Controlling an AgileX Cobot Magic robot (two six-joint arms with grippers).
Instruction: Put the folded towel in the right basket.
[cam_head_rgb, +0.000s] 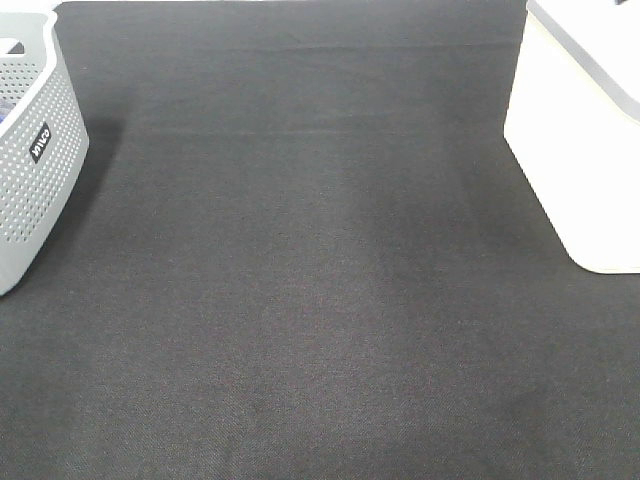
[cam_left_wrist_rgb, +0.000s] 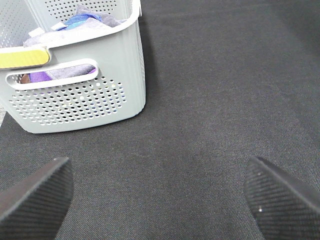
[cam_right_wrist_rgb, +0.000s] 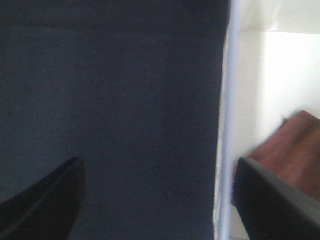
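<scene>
Apparently the folded reddish-brown towel (cam_right_wrist_rgb: 290, 150) already lies inside the white smooth-walled right basket (cam_head_rgb: 580, 150), so the empty, spread-open right pincer (cam_right_wrist_rgb: 160, 200) beside its rim should simply lift clear without snagging it.

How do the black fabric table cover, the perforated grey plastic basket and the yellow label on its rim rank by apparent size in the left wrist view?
1. Black fabric table cover
2. Perforated grey plastic basket, partly cropped
3. Yellow label
</scene>
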